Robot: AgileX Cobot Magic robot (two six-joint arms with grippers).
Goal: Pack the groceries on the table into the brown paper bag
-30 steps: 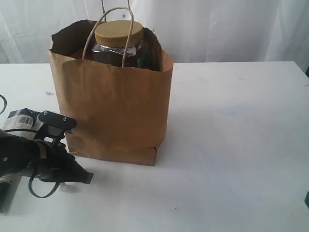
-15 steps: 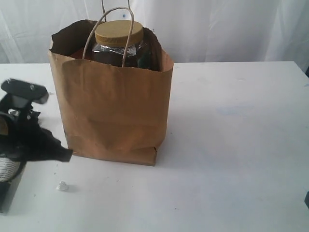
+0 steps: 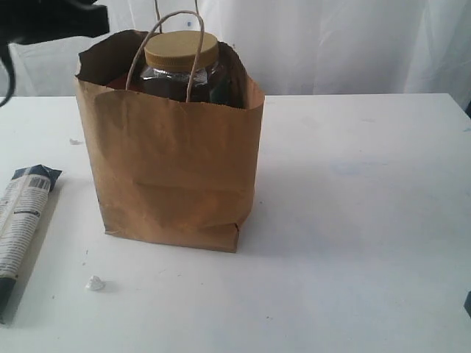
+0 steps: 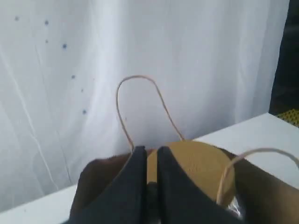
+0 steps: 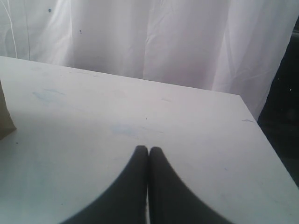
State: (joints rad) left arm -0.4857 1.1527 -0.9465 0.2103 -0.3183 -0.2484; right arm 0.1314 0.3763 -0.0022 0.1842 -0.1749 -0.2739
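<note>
The brown paper bag stands upright on the table, left of centre. The gold-lidded nut jar sits inside it, its lid above the rim between the loop handles. My left gripper hangs high at the top left, just beside the bag's mouth. In the left wrist view its jaws stand shut to a narrow slit over the gold lid, with nothing visibly held. A long blue-white package lies left of the bag. A white lump lies in front. My right gripper is shut and empty over bare table.
A tiny white scrap lies behind the package near the bag's left side. White curtains hang behind the table. The bag's corner shows at the edge of the right wrist view, and the table's edge drops off beside a dark gap.
My left gripper has risen from the table by the bag's front left corner to beside the bag's mouth. This uncovered the package and the white lump. The right arm has not moved.
</note>
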